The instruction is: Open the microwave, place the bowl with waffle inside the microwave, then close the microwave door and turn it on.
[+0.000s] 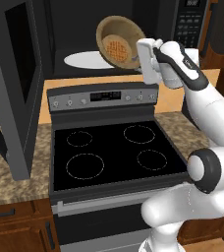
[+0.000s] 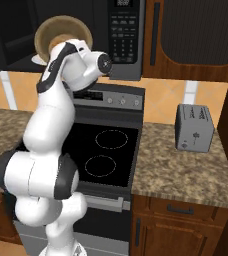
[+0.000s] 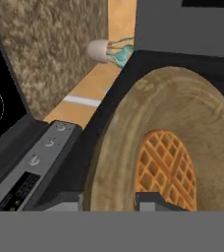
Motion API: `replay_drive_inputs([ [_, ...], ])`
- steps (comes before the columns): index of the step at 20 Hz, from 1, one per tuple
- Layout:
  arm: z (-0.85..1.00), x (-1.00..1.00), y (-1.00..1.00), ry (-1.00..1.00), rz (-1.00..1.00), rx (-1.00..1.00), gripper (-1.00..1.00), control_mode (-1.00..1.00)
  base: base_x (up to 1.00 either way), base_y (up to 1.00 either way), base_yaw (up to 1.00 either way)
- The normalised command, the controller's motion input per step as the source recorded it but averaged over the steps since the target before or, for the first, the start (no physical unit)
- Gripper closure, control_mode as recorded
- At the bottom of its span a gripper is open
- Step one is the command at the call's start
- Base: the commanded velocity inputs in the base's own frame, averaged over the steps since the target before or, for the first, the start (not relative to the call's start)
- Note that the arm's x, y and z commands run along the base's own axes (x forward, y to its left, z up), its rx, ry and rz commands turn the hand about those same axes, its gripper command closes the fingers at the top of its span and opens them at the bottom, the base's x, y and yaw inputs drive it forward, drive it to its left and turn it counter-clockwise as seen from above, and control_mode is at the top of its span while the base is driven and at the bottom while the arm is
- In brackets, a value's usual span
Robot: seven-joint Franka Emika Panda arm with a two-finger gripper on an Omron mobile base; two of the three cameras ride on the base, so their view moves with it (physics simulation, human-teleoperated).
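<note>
The microwave (image 1: 187,29) hangs over the stove with its cavity exposed, and the microwave door (image 1: 15,83) is swung wide to the left. A white turntable plate (image 1: 84,60) lies inside. My gripper (image 1: 137,59) is shut on the rim of the brown bowl (image 1: 124,29), held steeply tilted at the cavity's mouth, right of the plate. The waffle (image 1: 116,49) rests against the bowl's inside. In the hand view my fingertips (image 3: 155,201) clamp the bowl (image 3: 128,142) rim with the waffle (image 3: 165,170) just beyond. From the right, the bowl (image 2: 61,30) shows above my arm, left of the keypad (image 2: 123,35).
Below lies the black-topped stove (image 1: 114,152) with its control panel (image 1: 104,97). Granite counter (image 1: 6,182) flanks it on both sides. A grey toaster (image 2: 194,128) stands on the right counter. A small white and teal object (image 3: 106,50) sits by the wall.
</note>
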Motion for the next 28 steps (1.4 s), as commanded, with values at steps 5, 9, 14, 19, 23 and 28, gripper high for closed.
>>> replay_drive_inputs([
  [5, 0.39, 0.36, 0.29, 0.1, 0.0, 0.0, 1.0, -1.0, 0.0, 0.0, 0.0],
  [9, 0.1, 0.37, 0.38, 0.09, 0.0, 0.0, 1.0, -1.0, 0.0, 0.0, 0.0],
  [14, 0.0, 0.1, 0.03, 0.06, 0.09, 0.0, 1.0, -1.0, 0.0, 0.0, 0.0],
  [19, -0.07, 0.02, 0.0, 0.04, 0.11, 0.0, 1.0, -1.0, 0.0, 0.0, 0.0],
  [23, -0.08, 0.0, -0.01, 0.03, 0.07, -0.02, 1.0, -1.0, 0.0, 0.0, 0.0],
  [28, 0.0, -0.46, -0.11, -0.01, 0.0, 0.0, 1.0, -1.0, 0.0, 0.0, 0.0],
])
